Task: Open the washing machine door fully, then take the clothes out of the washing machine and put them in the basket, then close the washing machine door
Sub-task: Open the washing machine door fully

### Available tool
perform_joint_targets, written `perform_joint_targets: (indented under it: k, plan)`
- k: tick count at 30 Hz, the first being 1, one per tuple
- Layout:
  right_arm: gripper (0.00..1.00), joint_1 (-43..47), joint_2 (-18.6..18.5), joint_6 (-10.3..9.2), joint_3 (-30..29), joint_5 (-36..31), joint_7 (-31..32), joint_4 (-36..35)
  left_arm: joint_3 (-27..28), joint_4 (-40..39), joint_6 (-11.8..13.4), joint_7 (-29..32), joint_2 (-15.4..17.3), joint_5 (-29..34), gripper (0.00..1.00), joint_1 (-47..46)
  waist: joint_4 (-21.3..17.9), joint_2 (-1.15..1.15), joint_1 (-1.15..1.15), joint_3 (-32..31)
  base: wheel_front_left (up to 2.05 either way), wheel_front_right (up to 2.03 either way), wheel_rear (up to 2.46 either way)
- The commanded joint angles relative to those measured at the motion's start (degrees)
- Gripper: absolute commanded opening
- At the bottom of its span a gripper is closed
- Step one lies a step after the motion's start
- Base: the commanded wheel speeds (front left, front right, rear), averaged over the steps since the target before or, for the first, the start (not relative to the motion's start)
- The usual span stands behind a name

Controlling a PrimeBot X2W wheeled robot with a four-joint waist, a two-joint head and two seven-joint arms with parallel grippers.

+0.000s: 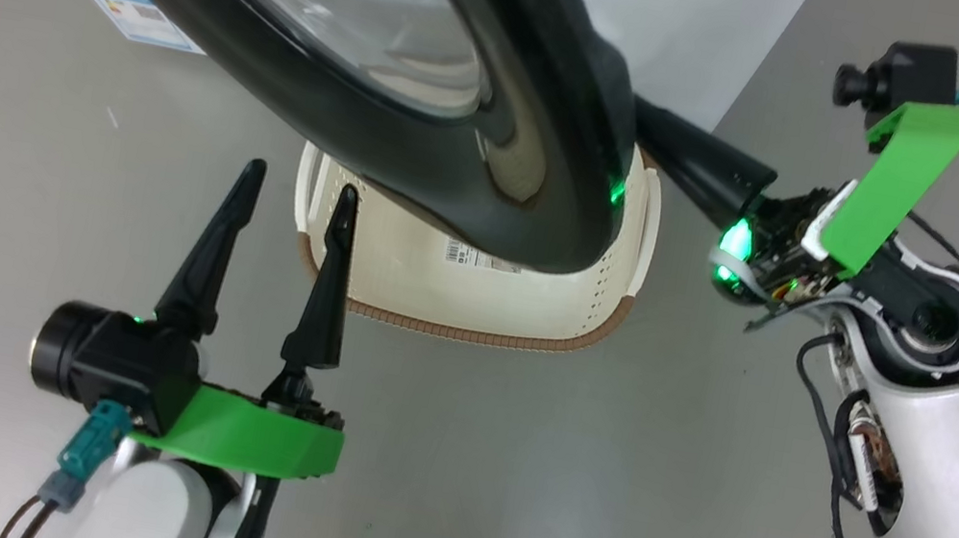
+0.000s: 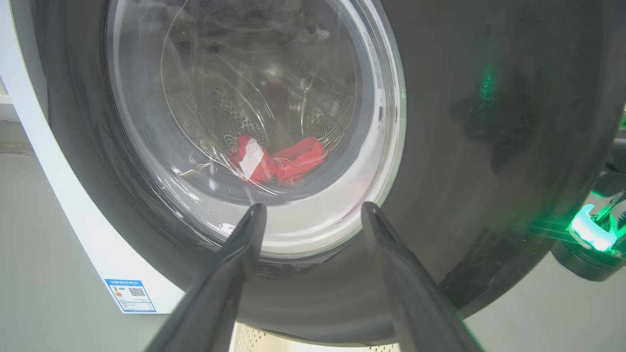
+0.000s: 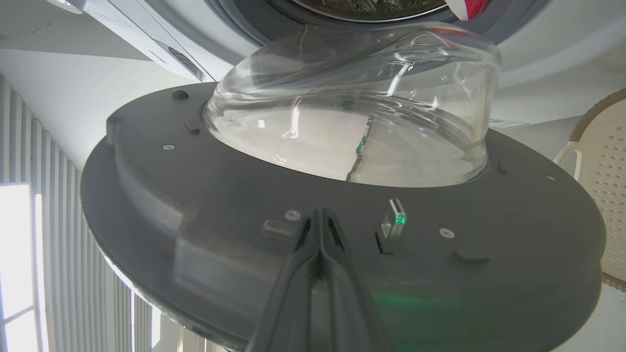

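Pressing together, my right pincer has its fingers shut with nothing between them, tips at the door's inner face, just beside the latch. The door stands ajar, its glass bowl bulging toward the washer. My left pincer faces the door's outer side, fingers apart and empty. The basket sits under the door. Red clothes lie beyond the door in the drum.
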Motion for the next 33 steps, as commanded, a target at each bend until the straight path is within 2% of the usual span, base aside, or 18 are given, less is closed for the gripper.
perform_joint_targets:
  k: [1,16,33]
  plan:
    - [0.0,1.6,1.4,0.21,1.0,0.8,0.1,-2.2,2.0,-1.2,0.4,-0.4,0.9,0.7,1.0,-0.1,0.3,0.0,0.0,-0.5,0.0,0.0,0.0]
    - [0.0,7.8,1.5,0.21,3.8,2.6,0.4,-3.4,3.2,-1.0,0.5,-0.4,0.9,-0.3,1.0,3.2,3.4,0.0,0.0,-5.9,0.0,0.0,0.0]
    - [0.0,13.3,2.0,0.21,7.6,4.7,-0.5,-3.1,3.7,-0.3,0.2,-0.4,0.9,-0.9,1.0,7.4,9.2,0.0,0.0,-12.0,0.0,0.0,0.0]
